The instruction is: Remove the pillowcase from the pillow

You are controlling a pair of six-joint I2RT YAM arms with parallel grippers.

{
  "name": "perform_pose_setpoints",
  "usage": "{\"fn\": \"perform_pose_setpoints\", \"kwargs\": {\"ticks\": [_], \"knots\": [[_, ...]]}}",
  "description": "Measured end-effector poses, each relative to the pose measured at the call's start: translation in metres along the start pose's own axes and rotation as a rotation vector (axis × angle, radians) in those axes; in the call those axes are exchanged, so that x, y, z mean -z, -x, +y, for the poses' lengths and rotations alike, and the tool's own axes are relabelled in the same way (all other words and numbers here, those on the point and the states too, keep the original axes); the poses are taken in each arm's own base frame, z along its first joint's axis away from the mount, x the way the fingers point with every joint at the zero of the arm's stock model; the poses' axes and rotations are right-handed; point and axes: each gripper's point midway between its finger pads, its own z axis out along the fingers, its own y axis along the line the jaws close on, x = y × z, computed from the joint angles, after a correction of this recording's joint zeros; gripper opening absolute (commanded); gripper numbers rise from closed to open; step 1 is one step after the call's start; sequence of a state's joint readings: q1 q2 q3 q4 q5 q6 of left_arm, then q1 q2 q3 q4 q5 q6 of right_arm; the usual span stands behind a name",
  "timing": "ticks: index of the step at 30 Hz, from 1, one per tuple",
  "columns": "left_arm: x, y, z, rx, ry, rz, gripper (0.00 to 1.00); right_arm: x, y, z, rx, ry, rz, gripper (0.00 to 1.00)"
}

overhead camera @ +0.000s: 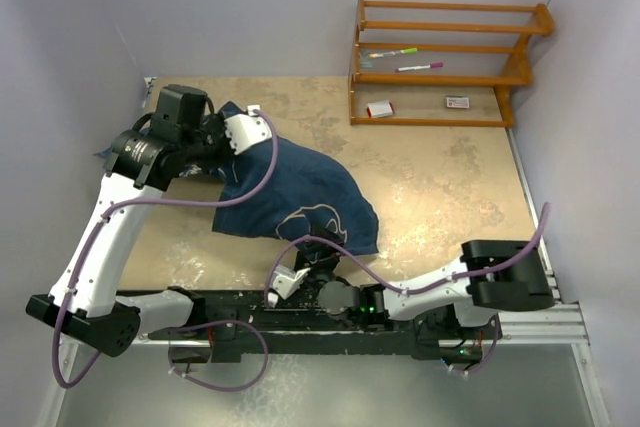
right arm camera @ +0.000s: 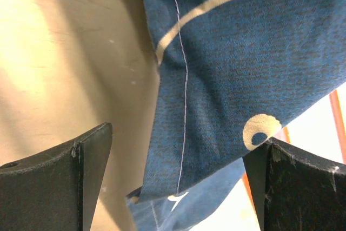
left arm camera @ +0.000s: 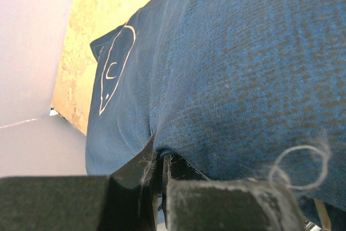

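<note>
The navy pillowcase (overhead camera: 310, 192) lies rumpled across the left half of the table, white line drawings showing on it. The pillow is hidden from view. My left gripper (overhead camera: 250, 132) is at the cloth's far left end. In the left wrist view the left gripper (left arm camera: 160, 160) is shut on a fold of the pillowcase (left arm camera: 243, 68). My right gripper (overhead camera: 308, 262) is at the cloth's near edge. In the right wrist view the right gripper (right arm camera: 181, 160) stands wide open, with a stitched hem corner of the pillowcase (right arm camera: 227, 52) hanging between the fingers, reaching the right one's tip.
A wooden rack (overhead camera: 520, 67) stands at the back right with two markers (overhead camera: 420, 67) and small items on its shelves. Grey walls close in the table on the left, back and right. A metal rail (overhead camera: 560, 322) runs along the near edge.
</note>
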State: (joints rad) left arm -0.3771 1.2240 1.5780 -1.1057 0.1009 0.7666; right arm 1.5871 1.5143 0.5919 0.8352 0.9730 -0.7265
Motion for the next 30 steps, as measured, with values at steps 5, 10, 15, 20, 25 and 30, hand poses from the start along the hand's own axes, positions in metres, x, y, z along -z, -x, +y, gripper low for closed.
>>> {"fn": "perform_pose_setpoints", "kwargs": {"ticks": [5,10,15,20,25,30], "knots": [[0.006,-0.003,-0.002,0.001,-0.006,0.009,0.00,-0.008,-0.007,-0.022,0.061,-0.117,0.047,0.66],[0.011,-0.004,-0.006,-0.001,-0.013,0.007,0.00,-0.001,0.004,-0.071,-0.033,-0.248,0.043,0.30],[0.019,-0.003,-0.014,-0.004,-0.036,-0.015,0.00,0.013,0.030,-0.135,-0.198,-0.362,-0.019,0.00],[0.025,-0.002,-0.028,-0.023,-0.079,-0.052,0.00,0.031,0.044,-0.208,-0.392,-0.464,-0.082,0.00],[0.034,0.001,-0.047,-0.065,-0.142,-0.117,0.00,0.049,0.064,-0.282,-0.570,-0.532,-0.173,0.00],[0.046,0.016,-0.062,-0.094,-0.192,-0.221,0.00,0.054,0.101,-0.324,-0.637,-0.515,-0.266,0.00]]}}
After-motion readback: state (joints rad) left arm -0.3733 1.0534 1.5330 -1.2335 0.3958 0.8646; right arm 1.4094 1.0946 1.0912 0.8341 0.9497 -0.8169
